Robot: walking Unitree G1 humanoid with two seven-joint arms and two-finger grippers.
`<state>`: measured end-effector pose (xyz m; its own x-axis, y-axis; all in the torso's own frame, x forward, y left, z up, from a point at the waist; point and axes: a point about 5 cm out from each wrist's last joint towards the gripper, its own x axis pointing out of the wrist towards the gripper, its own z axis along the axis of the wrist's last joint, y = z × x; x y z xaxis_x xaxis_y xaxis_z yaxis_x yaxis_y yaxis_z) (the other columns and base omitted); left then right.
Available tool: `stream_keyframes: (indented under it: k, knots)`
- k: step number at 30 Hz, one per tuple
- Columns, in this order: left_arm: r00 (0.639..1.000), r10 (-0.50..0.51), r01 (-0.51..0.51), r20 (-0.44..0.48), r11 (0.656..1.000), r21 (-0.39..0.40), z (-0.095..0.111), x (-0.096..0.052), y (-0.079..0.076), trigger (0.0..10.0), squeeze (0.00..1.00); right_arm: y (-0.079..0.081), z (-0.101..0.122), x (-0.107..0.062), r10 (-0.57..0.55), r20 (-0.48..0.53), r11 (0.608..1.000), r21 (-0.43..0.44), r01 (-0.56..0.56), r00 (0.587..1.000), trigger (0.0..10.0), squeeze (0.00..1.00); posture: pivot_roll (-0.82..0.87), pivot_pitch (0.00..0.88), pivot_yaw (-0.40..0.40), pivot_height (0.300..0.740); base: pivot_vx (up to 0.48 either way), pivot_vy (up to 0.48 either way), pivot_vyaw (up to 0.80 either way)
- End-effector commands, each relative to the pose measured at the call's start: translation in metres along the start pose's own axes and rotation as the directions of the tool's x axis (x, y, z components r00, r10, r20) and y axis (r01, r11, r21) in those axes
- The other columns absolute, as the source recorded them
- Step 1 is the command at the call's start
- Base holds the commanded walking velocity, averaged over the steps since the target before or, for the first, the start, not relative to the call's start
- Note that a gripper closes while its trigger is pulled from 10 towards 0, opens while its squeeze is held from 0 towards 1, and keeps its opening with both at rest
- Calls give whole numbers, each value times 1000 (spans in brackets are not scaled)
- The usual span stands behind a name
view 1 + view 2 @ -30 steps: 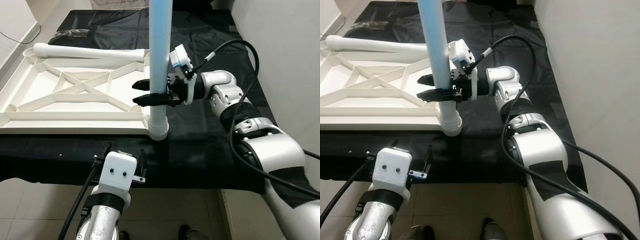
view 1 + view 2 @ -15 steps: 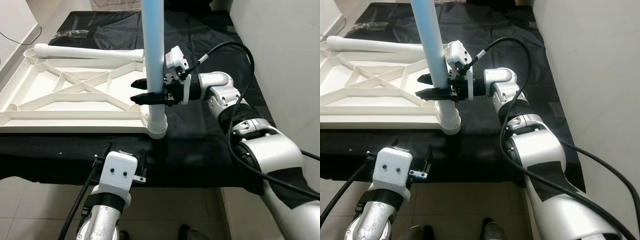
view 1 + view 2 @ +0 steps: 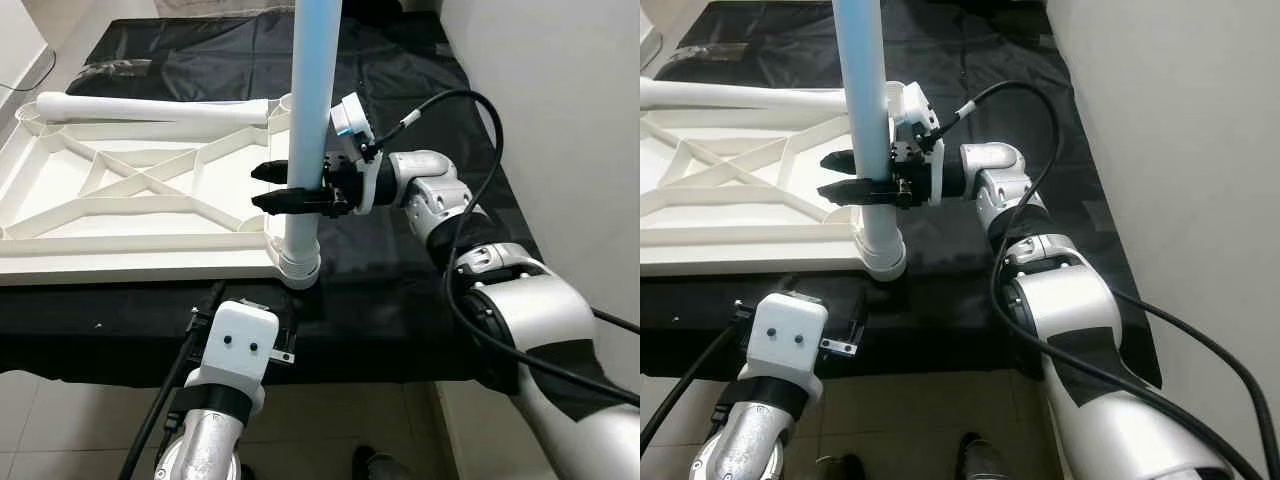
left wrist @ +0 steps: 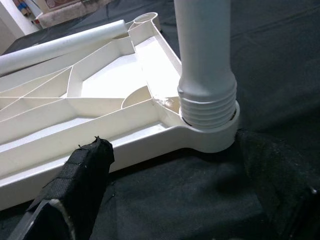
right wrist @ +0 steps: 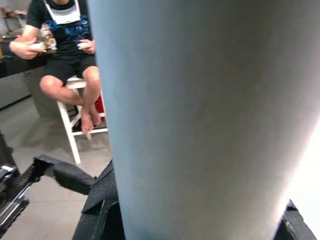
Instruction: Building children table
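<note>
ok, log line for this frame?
right pincer: around upright leg | leg: seated in tabletop corner socket | left pincer: open, near edge

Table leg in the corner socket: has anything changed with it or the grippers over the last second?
Little changed. The right gripper still straddles the upright table leg, which stays seated in the corner socket of the upturned tabletop. Most of the shift between pictures is the head camera moving. The left gripper still hovers by the table edge near the socket, holding nothing. The second leg still lies across the tabletop.
</note>
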<state>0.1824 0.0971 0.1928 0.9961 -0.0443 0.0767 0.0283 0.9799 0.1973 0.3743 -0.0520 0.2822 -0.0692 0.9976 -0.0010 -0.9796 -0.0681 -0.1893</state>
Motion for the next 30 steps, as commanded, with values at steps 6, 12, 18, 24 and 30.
stream_keyframes:
  k: [6,12,18,24,30]
  knots:
    - [999,-48,48,8,998,-51,7,-6,-14,10000,0,16,-44,5,83,-67,987,142,-73,994,10000,0,121,283,-27,740,0,0,0]
    - [999,-49,49,11,998,-47,7,-4,-15,10000,0,16,-52,7,49,-149,993,114,-32,988,10000,0,115,276,-23,740,0,0,0]
    - [999,-47,47,15,998,-40,5,-1,-14,10000,0,12,-57,10,-52,-222,995,73,70,974,10000,0,111,266,-20,740,0,0,0]
    - [999,-44,44,20,999,-28,4,2,-11,10000,0,6,-60,12,-189,-263,976,55,210,946,10000,0,107,258,-21,740,0,0,0]
    - [999,-39,39,21,999,-24,2,4,-10,10000,0,0,-65,12,-329,-287,932,55,358,900,10000,0,102,252,-24,740,0,0,0]
